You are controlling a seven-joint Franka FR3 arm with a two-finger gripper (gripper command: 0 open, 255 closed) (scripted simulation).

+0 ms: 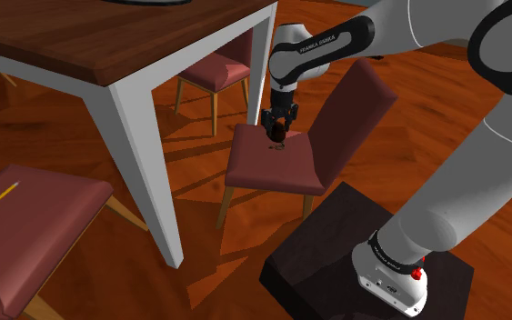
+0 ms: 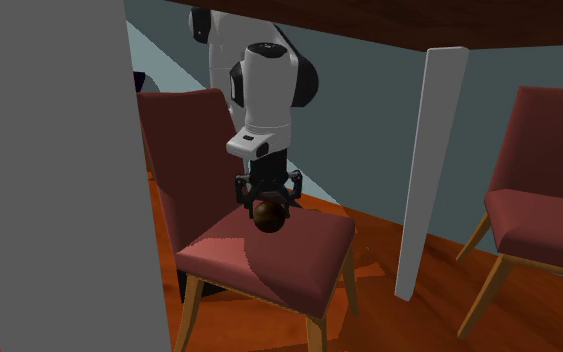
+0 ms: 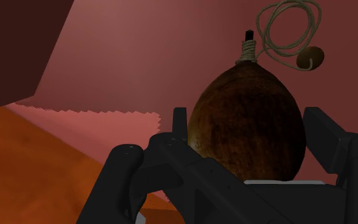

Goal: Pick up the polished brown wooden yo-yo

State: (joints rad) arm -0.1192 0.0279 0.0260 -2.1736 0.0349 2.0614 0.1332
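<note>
The gripper (image 1: 279, 128) points straight down, its two black fingers (image 3: 180, 126) clamped against opposite sides of the rounded brown yo-yo (image 3: 247, 121), so it is grasping it. In the shoulder view, a white table leg (image 1: 140, 155) stands well to the gripper's left. Directly beneath the gripper lies the dark red chair seat (image 1: 276, 173), with the yo-yo very low over it; whether the two touch cannot be told. The chair's backrest (image 1: 354, 109) rises between the gripper and the arm's base. Beyond the yo-yo, away from the fingers, a pale cord (image 3: 285, 25) loops over the seat and ends in a small brown bead (image 3: 309, 58).
</note>
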